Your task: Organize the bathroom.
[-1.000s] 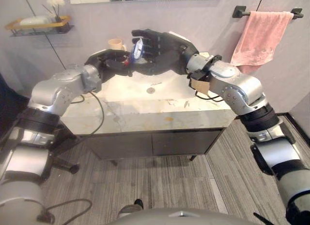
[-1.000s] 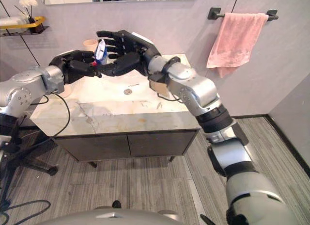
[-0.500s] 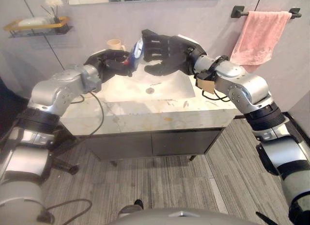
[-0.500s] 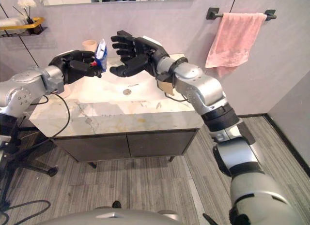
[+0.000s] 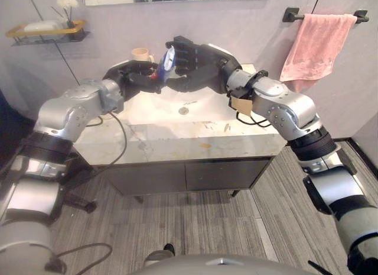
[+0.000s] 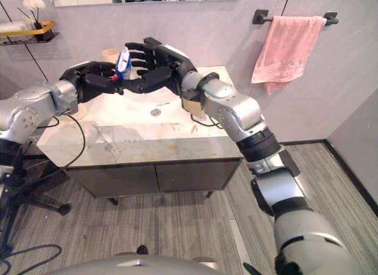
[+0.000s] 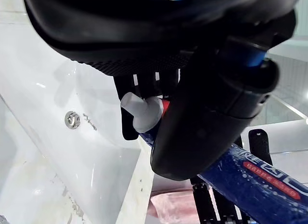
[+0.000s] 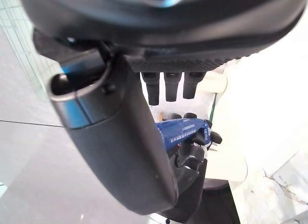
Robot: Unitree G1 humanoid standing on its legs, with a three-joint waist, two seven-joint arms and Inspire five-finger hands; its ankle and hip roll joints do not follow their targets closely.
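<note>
Toothpaste tube (image 5: 168, 62), blue and white with a red-and-white cap end, is held up over the sink (image 5: 183, 103), pinched in the left hand (image 5: 137, 74), whose fingers are curled round the tube's lower end. Right hand (image 5: 192, 62) is just beside the tube on its far side, fingers straight and spread, thumb reaching under toward the left hand; it looks to touch or nearly touch the tube but has not closed on it. Left wrist view shows the cap (image 7: 140, 112) past the thumb and the blue body (image 7: 250, 173) running out of the grip, so the left hold reads firm. Beige cup (image 5: 140, 53) stands on the sink counter (image 5: 177, 142) at the back, behind the left hand, near the wall. Pink towel (image 5: 313, 44) hangs on the bar to the right; shelf (image 5: 47, 31) with flowers is on the wall to the left. Step in hand, as I judge it: a hand-to-hand pass of the tube, or steadying it before stowing. Next move likely calls for the right fingers to close on the upper tube just after the left lets go, then carrying it to the cup or the shelf. Risk: the slim tube slips into the sink if the release is early.
</note>
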